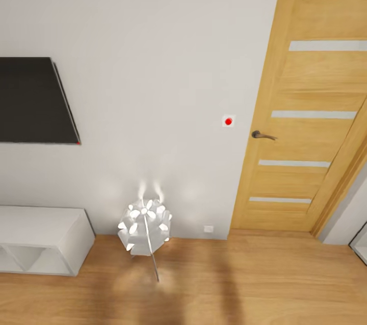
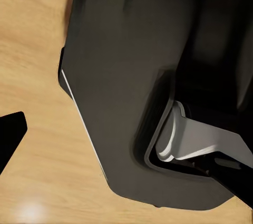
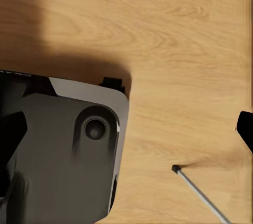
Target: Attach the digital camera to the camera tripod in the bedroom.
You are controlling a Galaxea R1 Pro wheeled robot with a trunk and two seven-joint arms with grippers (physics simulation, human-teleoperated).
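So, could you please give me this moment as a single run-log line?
phase: in transit | head view: wooden door, lit floor lamp, white shelf, dark wall screen | camera, tripod: unseen | grippers: state unclear

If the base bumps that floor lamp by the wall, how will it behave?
The floor lamp would probably tip easily: a bulky petal shade sits on one thin pole. The shade looks light and fragile. On the smooth wood floor it might also slide.

1. The wall [image 1: 153, 60] is plain white.
2. The door [image 1: 311, 101] is honey-yellow wood, crossed by four pale grey stripes, with a dark handle [image 1: 262, 135].
3. The floor [image 1: 229, 284] is light wood with plank grain.
4. The wall screen [image 1: 33, 101] is black.
5. The low shelf unit [image 1: 43, 236] is white.
6. The lamp [image 1: 145, 225] glows white.
7. The wall switch [image 1: 228, 121] shows a red dot.
8. The robot base [image 2: 126, 76] is matte dark grey.
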